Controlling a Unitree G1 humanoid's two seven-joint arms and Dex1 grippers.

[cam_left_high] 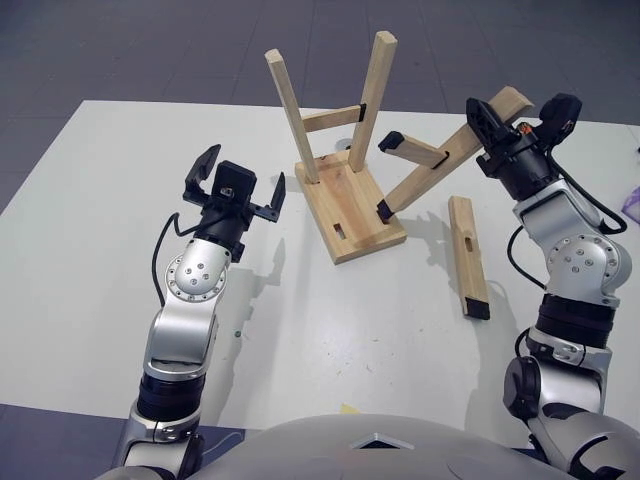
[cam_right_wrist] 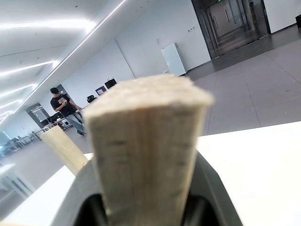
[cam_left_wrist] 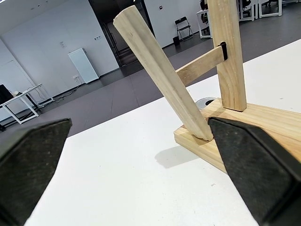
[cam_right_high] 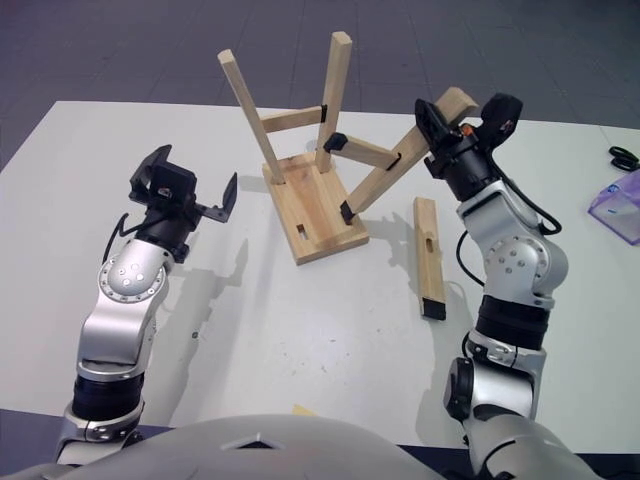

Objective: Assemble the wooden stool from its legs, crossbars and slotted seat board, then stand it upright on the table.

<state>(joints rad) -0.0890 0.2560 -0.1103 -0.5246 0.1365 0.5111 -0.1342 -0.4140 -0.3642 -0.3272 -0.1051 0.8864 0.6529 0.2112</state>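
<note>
My right gripper clamps the third leg, its foot at the seat board; left gripper is spread, empty. Next, I think: press the leg straight into the board.

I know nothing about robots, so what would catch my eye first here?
The seat board lies on the table with two legs sticking up from it, joined by a crossbar. The right gripper holds a third leg slanting down to the board, while the left gripper hangs open beside it and a spare leg lies loose to the right.
</note>
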